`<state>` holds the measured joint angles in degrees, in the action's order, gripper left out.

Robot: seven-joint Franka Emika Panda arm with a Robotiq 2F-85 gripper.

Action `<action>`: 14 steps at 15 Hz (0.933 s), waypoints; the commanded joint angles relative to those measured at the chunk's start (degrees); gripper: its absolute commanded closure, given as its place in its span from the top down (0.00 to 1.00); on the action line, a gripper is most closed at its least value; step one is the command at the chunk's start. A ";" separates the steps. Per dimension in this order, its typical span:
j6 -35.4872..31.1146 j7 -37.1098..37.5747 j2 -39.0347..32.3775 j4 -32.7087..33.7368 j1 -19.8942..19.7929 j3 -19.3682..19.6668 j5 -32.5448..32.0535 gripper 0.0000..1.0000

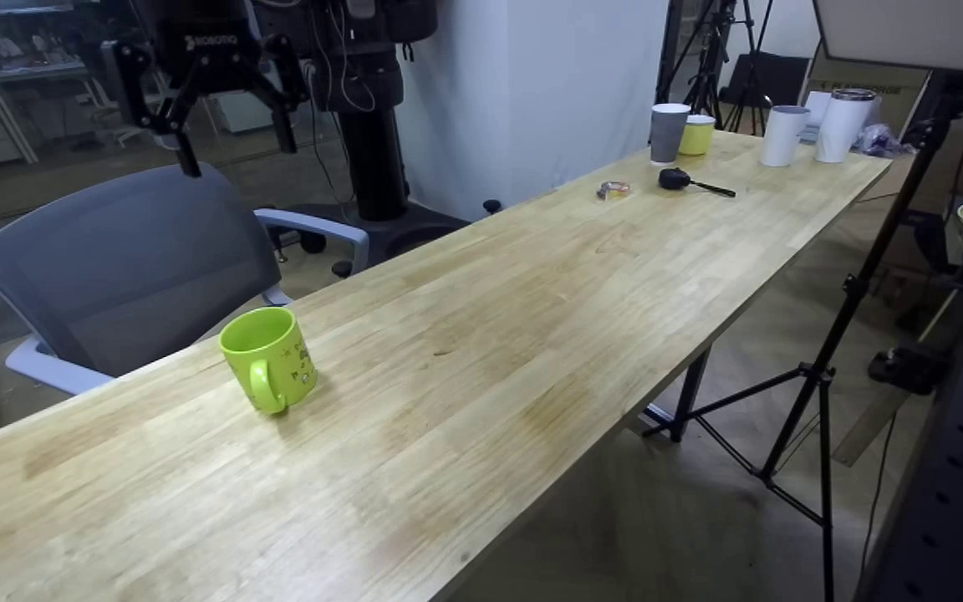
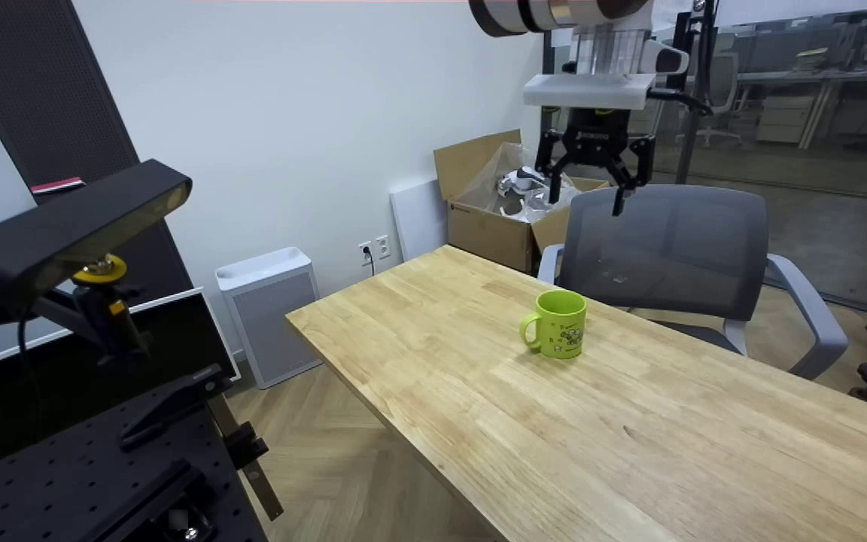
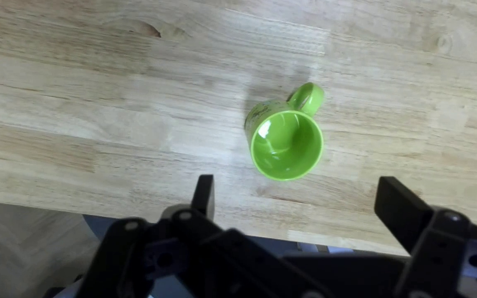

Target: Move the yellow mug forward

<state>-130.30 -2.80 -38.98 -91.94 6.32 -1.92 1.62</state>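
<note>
The yellow mug is lime-yellow and glossy, with small printed figures and a loop handle. It stands upright on the wooden table near the chair-side edge in both exterior views [image 1: 289, 368] [image 2: 560, 335]. In the wrist view the mug [image 3: 287, 145] shows from above, its open mouth in view and its handle toward the top right. My gripper [image 1: 237, 150] [image 2: 586, 199] is open and empty, pointing down, well above the table and apart from the mug. In the wrist view the two fingers [image 3: 296, 184] are spread wide, and the mug lies above the gap between them.
A grey chair [image 1: 139, 259] stands against the long table [image 1: 490, 334]. At the table's far end are a grey cup [image 1: 668, 134], a pale yellow cup [image 1: 697, 136], white cups [image 1: 784, 138] and a black tape-like object [image 1: 675, 178]. A cardboard box [image 2: 490, 229] stands behind the table.
</note>
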 commanded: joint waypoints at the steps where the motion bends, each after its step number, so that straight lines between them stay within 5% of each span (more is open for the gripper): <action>1: 0.76 1.13 -1.13 1.23 0.22 -0.76 -1.03 1.00; 14: 1.99 2.11 -3.00 3.65 1.22 -0.68 -1.31 1.00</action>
<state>-128.47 -1.10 -41.90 -88.48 8.13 -1.84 0.97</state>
